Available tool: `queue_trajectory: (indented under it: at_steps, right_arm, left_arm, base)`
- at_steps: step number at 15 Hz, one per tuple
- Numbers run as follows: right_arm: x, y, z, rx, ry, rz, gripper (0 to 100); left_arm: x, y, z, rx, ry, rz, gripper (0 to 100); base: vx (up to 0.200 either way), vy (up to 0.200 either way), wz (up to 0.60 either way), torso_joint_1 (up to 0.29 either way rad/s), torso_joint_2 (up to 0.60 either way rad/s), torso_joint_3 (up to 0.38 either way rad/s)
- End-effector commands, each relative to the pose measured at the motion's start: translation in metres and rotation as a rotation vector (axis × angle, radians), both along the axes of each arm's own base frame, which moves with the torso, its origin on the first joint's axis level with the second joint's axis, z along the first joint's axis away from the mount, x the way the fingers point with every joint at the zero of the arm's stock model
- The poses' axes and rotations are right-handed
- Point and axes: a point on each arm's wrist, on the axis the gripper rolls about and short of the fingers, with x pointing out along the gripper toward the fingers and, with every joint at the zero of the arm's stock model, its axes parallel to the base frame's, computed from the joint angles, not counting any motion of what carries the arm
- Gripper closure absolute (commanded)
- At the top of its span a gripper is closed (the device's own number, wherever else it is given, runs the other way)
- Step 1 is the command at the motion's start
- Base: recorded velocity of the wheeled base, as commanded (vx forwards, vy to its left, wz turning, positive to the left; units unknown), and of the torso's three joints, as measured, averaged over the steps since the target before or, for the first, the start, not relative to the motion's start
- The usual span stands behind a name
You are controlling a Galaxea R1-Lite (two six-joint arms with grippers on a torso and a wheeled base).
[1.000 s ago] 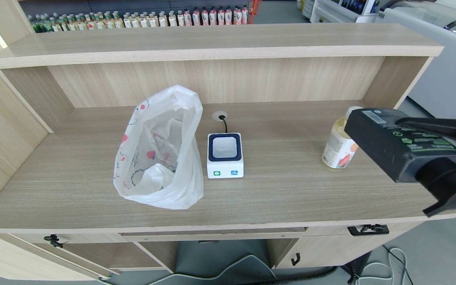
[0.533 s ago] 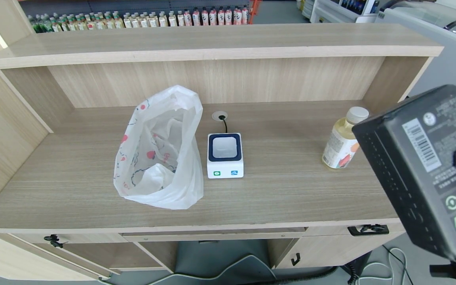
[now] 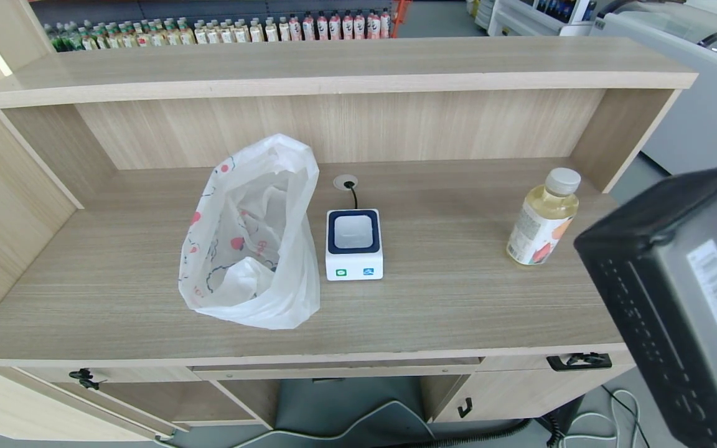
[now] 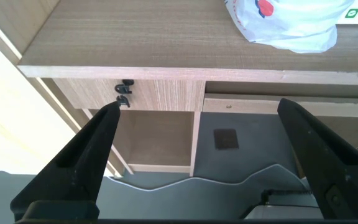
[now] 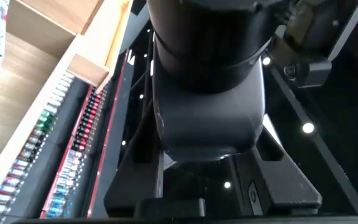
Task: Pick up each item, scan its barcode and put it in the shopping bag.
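Observation:
A black box (image 3: 682,298) with a white barcode label hangs high at the right, close in front of the head camera. In the right wrist view it (image 5: 207,81) sits in my right gripper (image 5: 209,134), which is shut on it. A juice bottle (image 3: 542,218) stands upright at the counter's right. The white scanner (image 3: 353,244) sits mid-counter, and the open white shopping bag (image 3: 253,236) slumps just left of it. My left gripper (image 4: 199,106) is open and holds nothing, low in front of the counter's front edge, with the bag (image 4: 291,25) above it.
The wooden counter (image 3: 458,298) has a raised back shelf (image 3: 333,68) and side walls. The scanner's cable runs into a hole (image 3: 345,182) behind it. Black handles (image 3: 578,359) stick out below the front edge. Bare wood lies between the scanner and the bottle.
My right arm lifted the black box off counter level and swung it up close to the head camera, turning its barcode face into view and uncovering the bottle.

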Motion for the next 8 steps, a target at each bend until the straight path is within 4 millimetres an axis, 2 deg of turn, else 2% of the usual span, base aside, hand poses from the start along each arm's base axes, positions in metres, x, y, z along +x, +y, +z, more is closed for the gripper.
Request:
queue_trajectory:
  at_steps: [1, 8]
  right_arm:
    - [-0.0074, -0.0028, -0.0016, 0.000, -0.014, 0.013, 100]
    - [-0.0116, 0.0015, -0.0041, -0.002, -0.027, 0.054, 100]
  left_arm:
    - [0.0000, 0.0000, 0.0000, 0.000, -0.001, 0.000, 0]
    - [0.0000, 0.0000, 0.0000, 0.000, -0.001, 0.000, 0]
  base:
    - [0.000, 0.000, 0.00, 0.000, 0.00, 0.000]
    - [0.000, 0.000, 0.00, 0.000, 0.00, 0.000]
